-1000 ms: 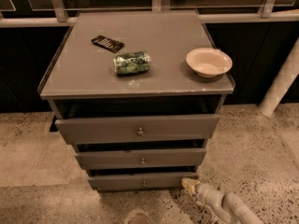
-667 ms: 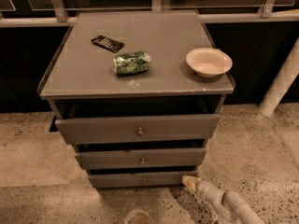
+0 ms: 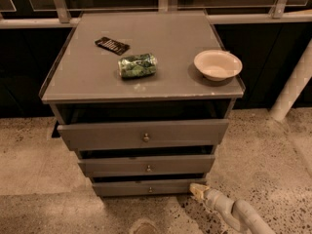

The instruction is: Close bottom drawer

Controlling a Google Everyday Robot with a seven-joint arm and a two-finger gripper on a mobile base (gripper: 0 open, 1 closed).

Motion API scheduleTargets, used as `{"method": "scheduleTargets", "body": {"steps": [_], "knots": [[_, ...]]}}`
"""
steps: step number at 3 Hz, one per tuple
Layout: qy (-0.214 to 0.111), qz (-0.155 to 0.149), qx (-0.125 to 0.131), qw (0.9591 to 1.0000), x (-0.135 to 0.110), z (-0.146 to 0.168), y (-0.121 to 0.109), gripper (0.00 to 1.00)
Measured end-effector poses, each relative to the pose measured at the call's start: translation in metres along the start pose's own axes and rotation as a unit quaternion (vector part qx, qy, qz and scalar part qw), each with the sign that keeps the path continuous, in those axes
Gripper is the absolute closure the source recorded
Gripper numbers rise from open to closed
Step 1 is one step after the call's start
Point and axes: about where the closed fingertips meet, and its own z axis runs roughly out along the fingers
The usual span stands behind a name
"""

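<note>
At the foot of the grey cabinet [image 3: 165, 43] the bottom drawer [image 3: 122, 188] stood slightly out, its front shallow and plain with a small brass knob [image 3: 150, 189]. It looked rigid, wooden and probably light to slide, so a flat push on the front should do. The gripper [image 3: 197, 189] sat at the drawer's right end, and it was closed.

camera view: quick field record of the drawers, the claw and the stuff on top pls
bottom drawer: lowest of three, dark gap above, looks slightly pulled out
claw: low near the floor, at the bottom drawer's right end; contact unclear
middle drawer: also ajar
top drawer: sticks out furthest
cabinet top: green can on its side, white bowl, dark flat item
</note>
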Motion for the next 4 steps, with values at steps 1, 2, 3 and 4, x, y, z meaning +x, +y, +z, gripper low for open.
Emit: {"method": "scheduleTargets", "body": {"steps": [1, 2, 3, 4], "knots": [[0.011, 0.017, -0.024, 0.9995, 0.02, -0.012, 0.001, 1.0], [0.022, 0.01, -0.063, 0.9977, 0.04, -0.044, 0.017, 1.0], [0.022, 0.01, -0.076, 0.9968, 0.043, -0.048, 0.024, 0.9], [0.022, 0.01, -0.075, 0.9969, 0.043, -0.048, 0.024, 0.67]]}}
